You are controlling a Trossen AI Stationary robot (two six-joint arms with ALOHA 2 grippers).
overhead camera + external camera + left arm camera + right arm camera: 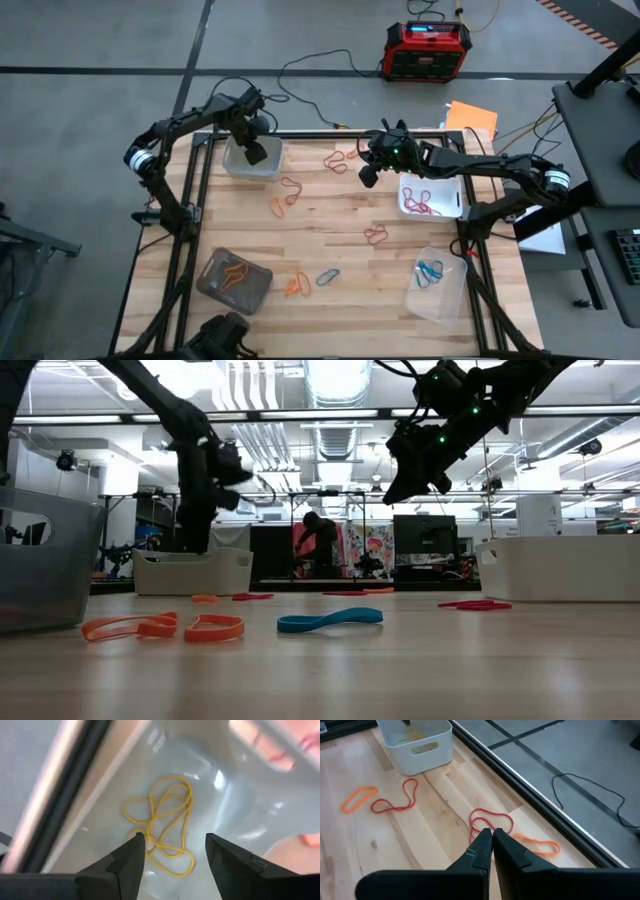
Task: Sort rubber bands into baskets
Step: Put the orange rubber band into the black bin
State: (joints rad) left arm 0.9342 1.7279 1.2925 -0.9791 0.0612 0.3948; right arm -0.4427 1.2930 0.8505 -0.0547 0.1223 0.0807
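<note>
We see yellow bands (165, 822) lying tangled on the floor of the far-left basket (252, 160), a loose heap stretched along the tub's long side. The left gripper (175, 851) hangs just above them, jaws half open, gripping nothing.

Across the table lie loose bands: a red one (490, 822) just beyond the right gripper (491, 842), which hovers over the far edge with fingers pressed together and empty; an orange one (536, 845) beside it, stretched long along the table's edge. In the low view a blue band (330, 620) lies flat, long axis running across the picture, with orange loops (165, 626) to its left.

Red bands sit in the white basket (432, 195), blue ones in the near-right basket (436, 285), orange ones in the grey basket (233, 280).
</note>
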